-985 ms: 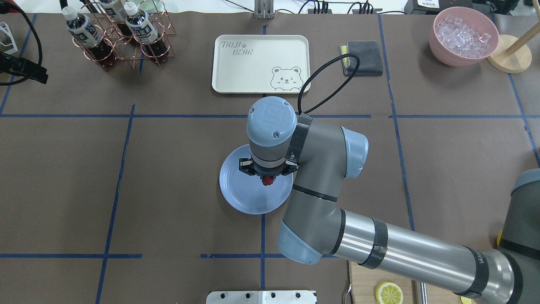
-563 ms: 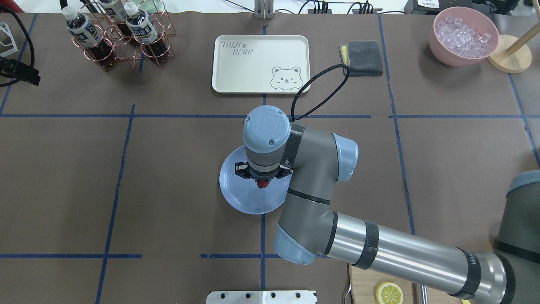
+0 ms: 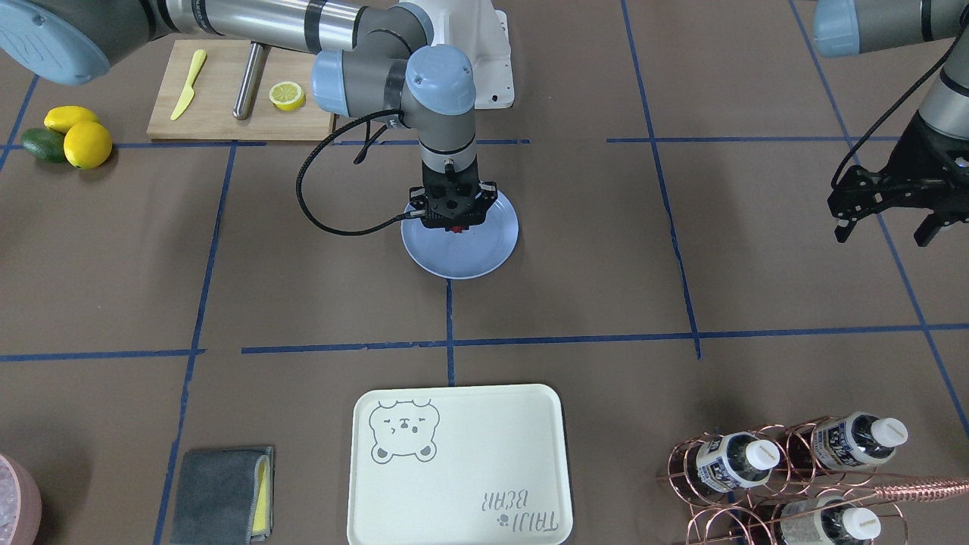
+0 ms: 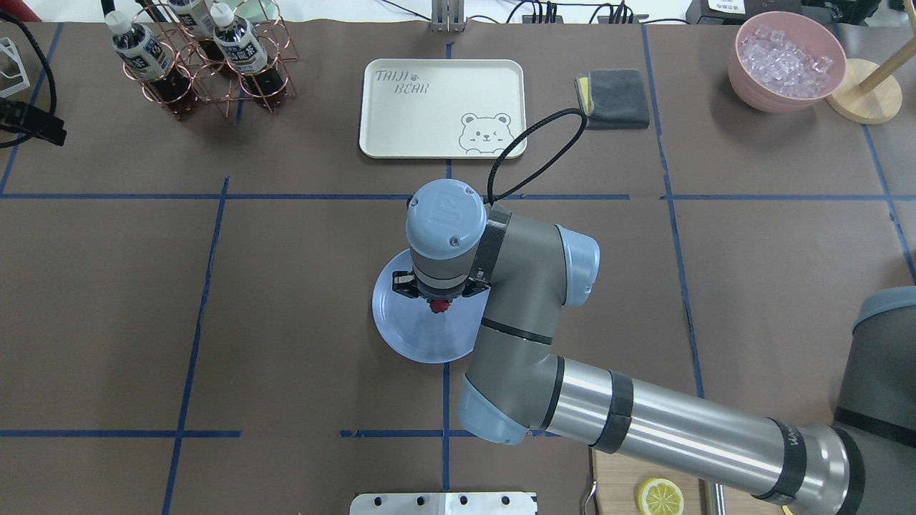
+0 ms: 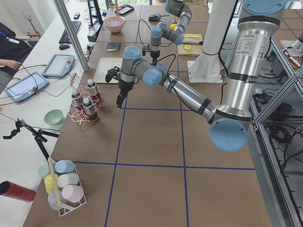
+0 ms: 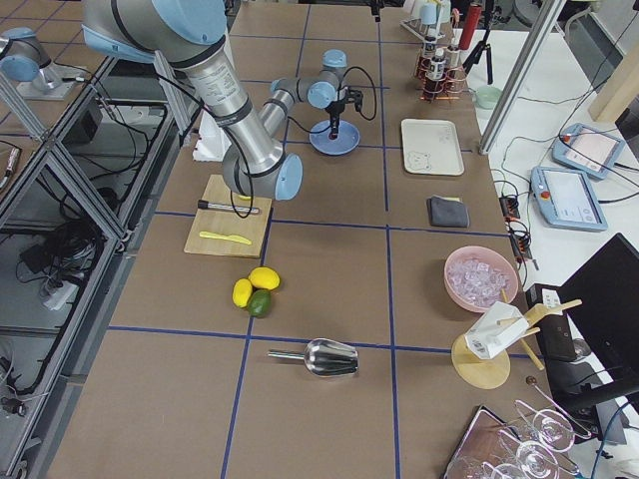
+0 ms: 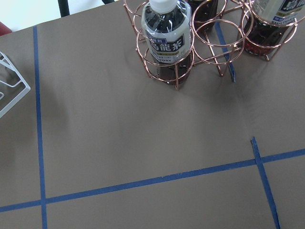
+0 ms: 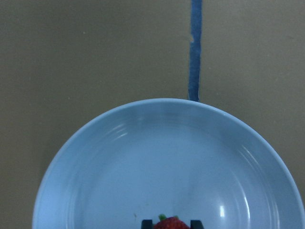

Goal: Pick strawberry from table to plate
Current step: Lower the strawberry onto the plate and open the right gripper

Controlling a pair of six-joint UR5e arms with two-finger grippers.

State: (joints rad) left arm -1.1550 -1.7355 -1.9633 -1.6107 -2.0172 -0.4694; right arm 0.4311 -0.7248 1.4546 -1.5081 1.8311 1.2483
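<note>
The small red strawberry [image 4: 438,306] sits between the fingertips [image 8: 147,223] of my right gripper [image 4: 438,302], which is shut on it. The gripper points straight down, low over the light-blue plate [image 4: 408,336], near the plate's middle. In the right wrist view the strawberry [image 8: 170,223] shows at the bottom edge above the plate [image 8: 143,157]. The front-facing view shows the strawberry [image 3: 454,228] just above the plate [image 3: 462,261]. The plate rests on the brown table [image 4: 286,286]. My left gripper [image 3: 882,219] hangs open and empty far off near the bottle rack.
A cream bear tray [image 4: 429,107] lies beyond the plate, with a grey cloth [image 4: 615,96] and a pink bowl of ice [image 4: 787,61] further right. A copper rack of bottles [image 4: 200,57] stands back left. A cutting board [image 3: 227,91] and lemons [image 3: 87,144] lie by the robot's base.
My right arm has shifted slightly to the left and lowered over the plate, carrying the strawberry with it. The left gripper has barely moved.
</note>
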